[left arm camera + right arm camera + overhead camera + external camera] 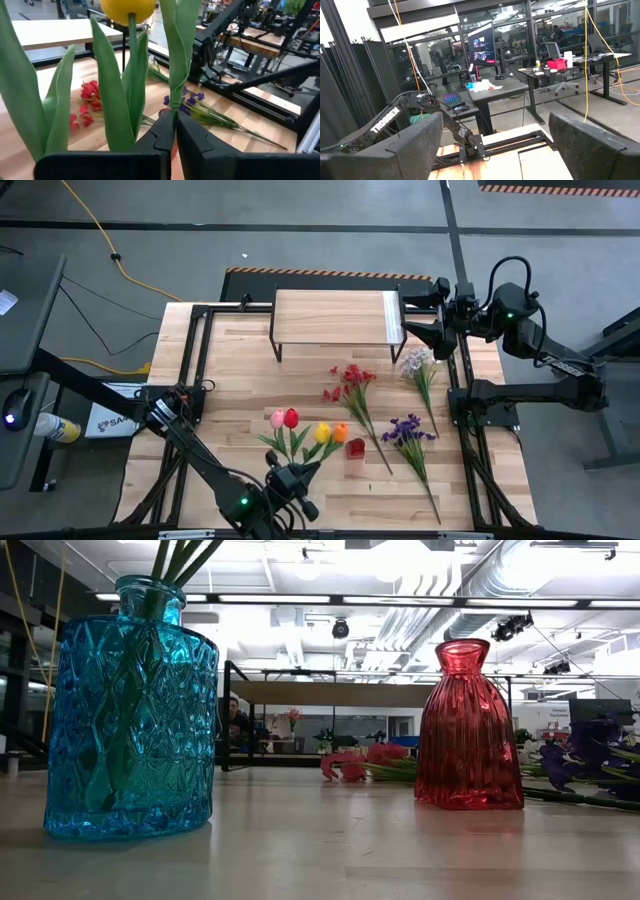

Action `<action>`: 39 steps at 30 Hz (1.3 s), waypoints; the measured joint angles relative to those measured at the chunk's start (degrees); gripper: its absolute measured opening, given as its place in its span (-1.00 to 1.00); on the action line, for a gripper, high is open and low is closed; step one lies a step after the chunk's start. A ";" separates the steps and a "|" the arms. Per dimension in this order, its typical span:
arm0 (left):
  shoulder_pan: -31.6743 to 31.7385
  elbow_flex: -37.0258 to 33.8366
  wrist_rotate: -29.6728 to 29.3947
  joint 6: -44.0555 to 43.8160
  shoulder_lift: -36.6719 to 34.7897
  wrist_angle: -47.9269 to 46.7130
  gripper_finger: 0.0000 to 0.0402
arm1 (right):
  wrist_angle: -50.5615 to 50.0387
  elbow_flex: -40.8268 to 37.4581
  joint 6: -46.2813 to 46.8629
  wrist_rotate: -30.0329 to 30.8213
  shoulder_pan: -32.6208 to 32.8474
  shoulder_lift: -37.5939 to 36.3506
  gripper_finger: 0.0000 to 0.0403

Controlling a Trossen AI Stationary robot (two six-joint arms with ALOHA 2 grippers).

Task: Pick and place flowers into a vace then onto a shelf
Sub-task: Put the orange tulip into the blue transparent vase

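Observation:
In the low view a blue glass vase [130, 710] stands near the table's front edge with green stems [178, 558] rising from its neck. Pink [278, 418], red [291, 417], yellow [322, 432] and orange [340, 432] tulips stand together above it. My left gripper [295, 472] is at the near edge beside them, shut on a green tulip stem [174, 100]. A small red vase [356, 447] stands to the right. The shelf [335, 318] stands at the far edge. My right gripper [408, 315] hovers open, raised, by the shelf's right end. My left gripper pinches one thin green stem [174, 111] between its two fingers [160, 135], just under a long leaf. The fingers come about level from the table's near side and lie across the stem. The stem stands upright; my fingers hide its lower part.
Loose on the table lie a red sprig [352, 385], a white sprig [418, 365] and a purple sprig [408, 432]. Black frame rails [195, 370] run along the table's left and right sides. Bare wood lies between the shelf and the tulips.

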 joint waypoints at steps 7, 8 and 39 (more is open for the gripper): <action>-0.11 0.00 0.19 0.00 0.00 0.07 -0.70 | 0.00 0.02 0.78 -0.01 0.02 0.00 0.76; -0.11 0.00 0.19 0.00 0.00 0.07 -0.69 | 0.00 0.00 0.80 -0.02 0.01 0.00 0.76; -0.12 0.00 2.24 0.13 0.02 -0.07 -0.63 | -0.07 0.02 0.19 -0.24 0.02 0.00 0.76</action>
